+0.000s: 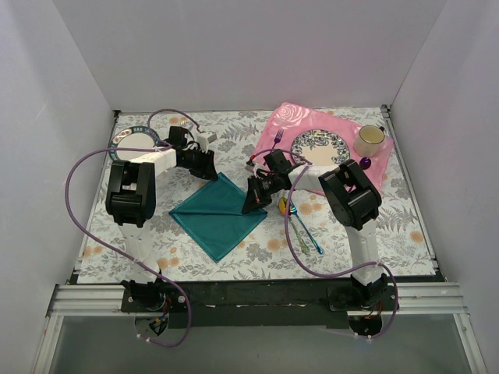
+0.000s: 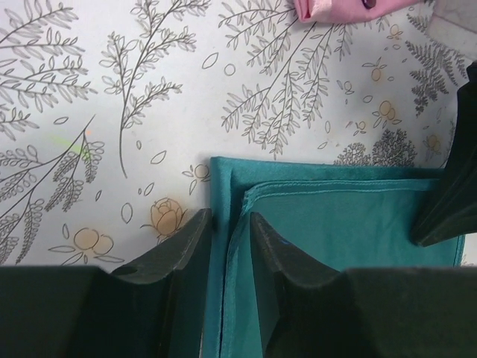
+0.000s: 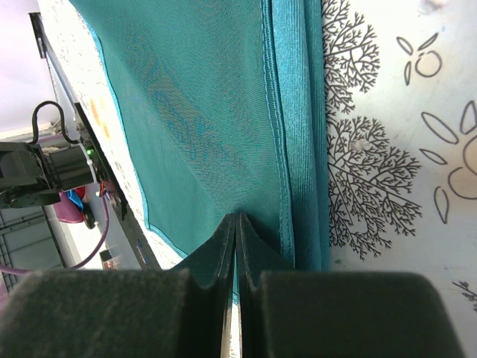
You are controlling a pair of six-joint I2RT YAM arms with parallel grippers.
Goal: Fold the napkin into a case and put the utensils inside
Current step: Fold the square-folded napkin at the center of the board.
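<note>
Just right of the napkin (image 1: 217, 216), at its near right, the utensils (image 1: 306, 232) are lying side by side on the flowered table (image 1: 390, 226). They are angling away from the cloth, with a gold bowl at the end closest to it.

The napkin itself is sitting as a diamond mid-table, one corner pointing toward the arm bases. It is lying in two layers (the left wrist view is showing an upper hemmed sheet set back from the lower one's edge).

At the napkin's right corner the right gripper (image 1: 253, 205) is pinching the cloth. In its own camera the fingers (image 3: 257, 257) are pressing together, with the top layer rising into the seam between them.

At the napkin's far corner the left gripper (image 1: 208, 172) is reaching down. Its fingers (image 2: 274, 250) are standing apart, one on each side of the cloth's edge, not closed on it.

Beyond the napkin to the right, a pink placemat (image 1: 284, 121) is carrying a patterned plate (image 1: 322, 146) and a mug (image 1: 370, 139). Beyond it to the left, a blue-rimmed dish (image 1: 132, 142) is resting near the back wall.
</note>
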